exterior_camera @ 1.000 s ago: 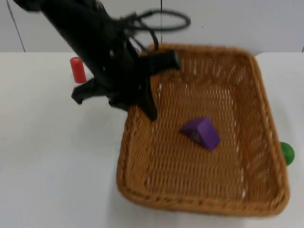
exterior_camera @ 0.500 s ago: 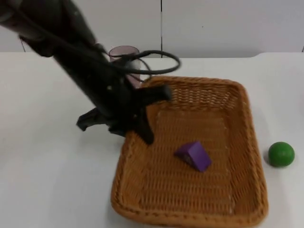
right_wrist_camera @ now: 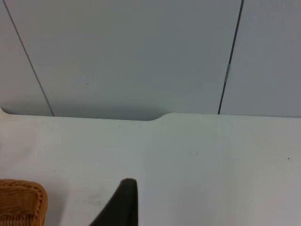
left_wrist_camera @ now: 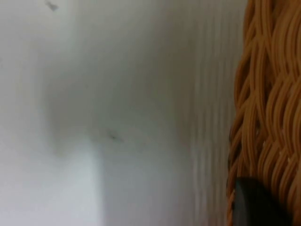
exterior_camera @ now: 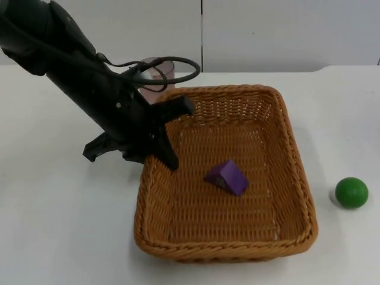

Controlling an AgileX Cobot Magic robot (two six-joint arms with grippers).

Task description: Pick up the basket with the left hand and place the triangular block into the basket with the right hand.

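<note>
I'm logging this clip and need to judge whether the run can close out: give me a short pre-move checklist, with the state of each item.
1. Triangular block in the basket: ok, the purple block lies on the woven floor near the middle.
2. Left pincer on the basket: ok, it sits at the left rim, one finger inside and one outside; the left wrist view shows the weave right beside a fingertip.
3. Basket resting on the table: cannot tell, contact underneath is not visible.
4. Right pincer clear of the basket: ok, its fingertip hangs over bare table beside a basket corner.
5. Green ball and cup clear of the basket: ok, both stand outside the rim.
</note>
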